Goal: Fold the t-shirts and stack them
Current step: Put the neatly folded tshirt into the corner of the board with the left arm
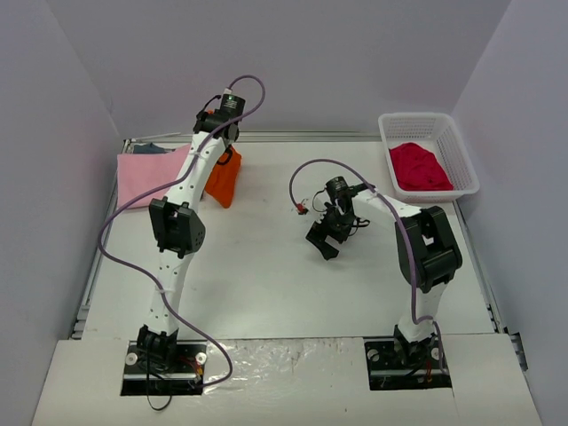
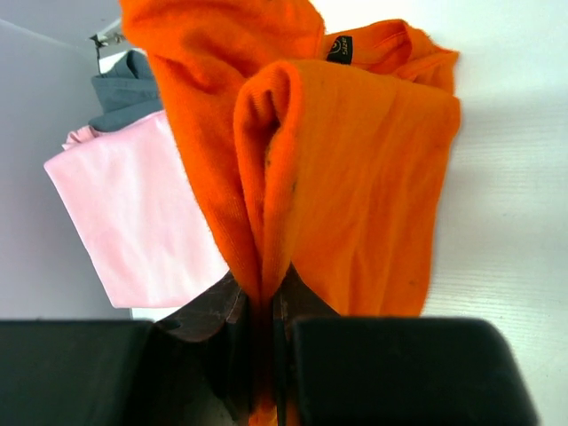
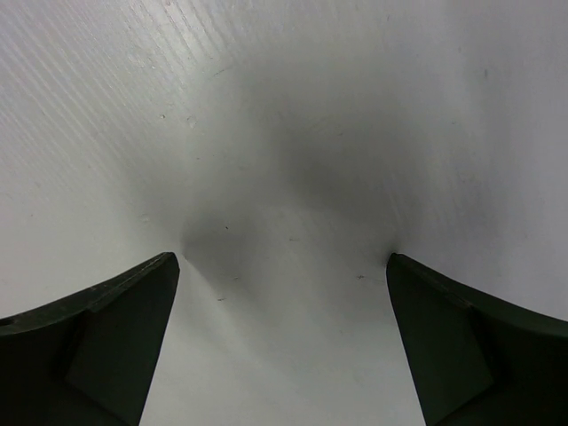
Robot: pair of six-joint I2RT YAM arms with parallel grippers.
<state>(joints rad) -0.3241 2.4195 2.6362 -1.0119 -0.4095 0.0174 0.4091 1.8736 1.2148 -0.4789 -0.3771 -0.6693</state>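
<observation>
orange shirt (image 2: 355,177), limp and light, hangs clamped in my left gripper (image 2: 264,306); right gripper (image 3: 280,266) apart, holding nothing.

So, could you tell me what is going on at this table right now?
The left pincer is shut on a fold of the orange t-shirt, holding it up beside the folded pink t-shirt, with a blue-grey t-shirt peeking out behind that. The right pincer hangs open over the bare table, holding nothing. A red t-shirt lies bunched in the white basket at the far right.
</observation>
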